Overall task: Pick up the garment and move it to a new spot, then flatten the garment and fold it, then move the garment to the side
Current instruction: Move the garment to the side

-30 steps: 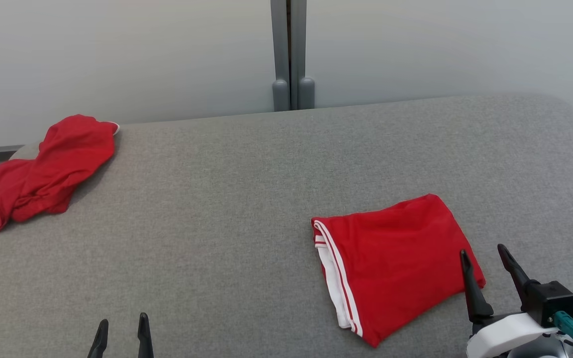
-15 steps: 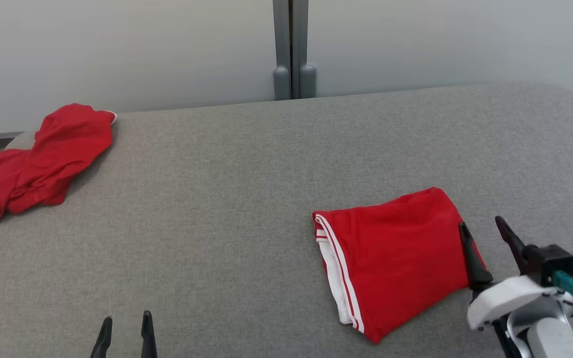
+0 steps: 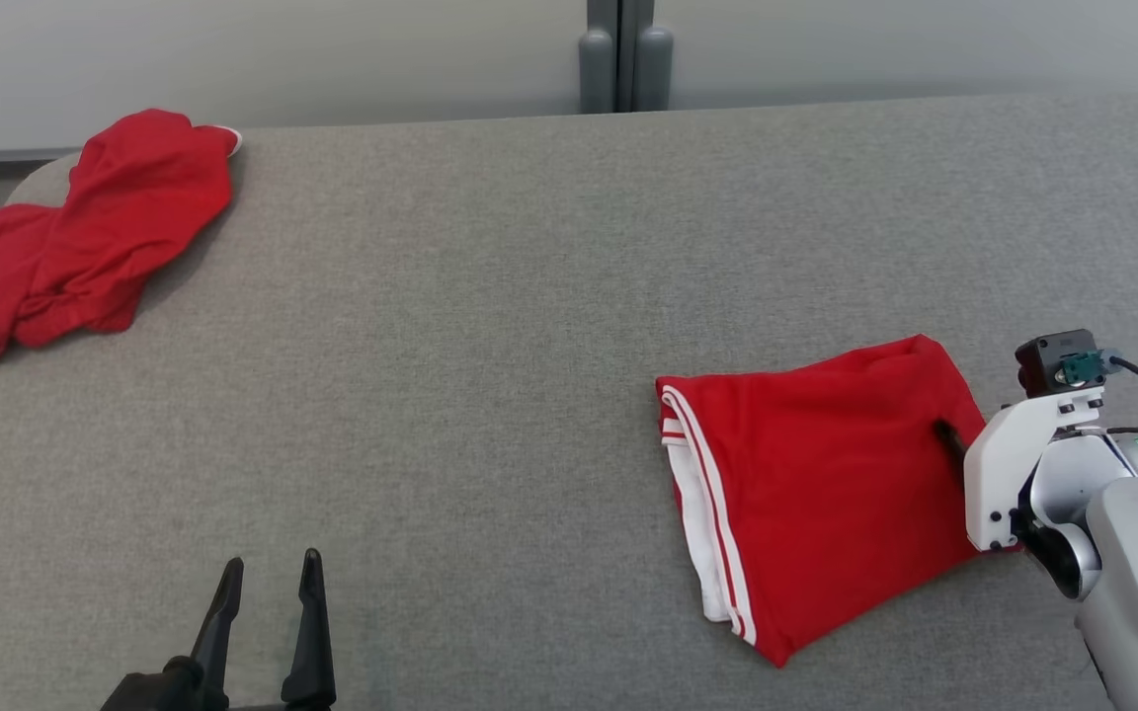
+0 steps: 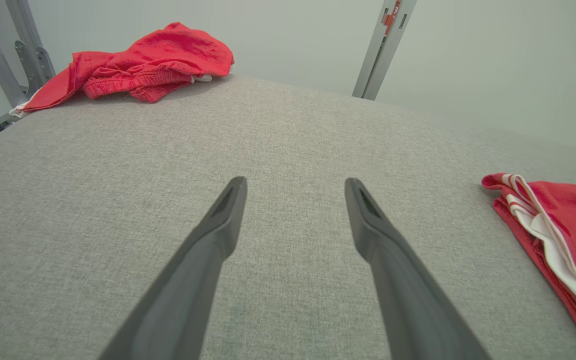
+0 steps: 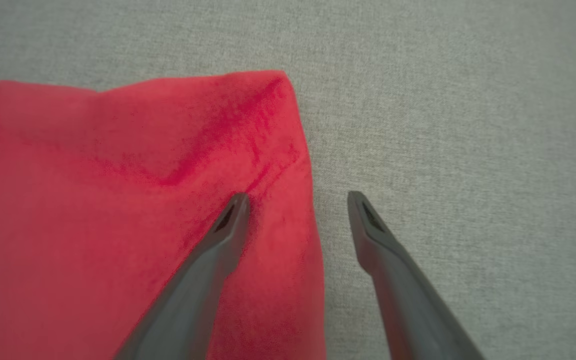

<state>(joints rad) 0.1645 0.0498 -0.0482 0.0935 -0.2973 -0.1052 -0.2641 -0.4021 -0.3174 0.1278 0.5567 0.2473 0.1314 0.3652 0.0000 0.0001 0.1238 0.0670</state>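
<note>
Folded red garment [image 3: 816, 474], white-striped edge facing left, lies flat on right part of grey tabletop [image 3: 480, 346]. My right end effector [image 5: 295, 200] sits at its right edge, fingers apart: one over cloth, other over bare tabletop; contact with cloth, cannot tell. My left end effector [image 4: 295, 185] is low at near left, fingers apart, holding nothing, well apart from garment. At far left corner, second red garment [image 3: 85, 237] lies crumpled.
</note>
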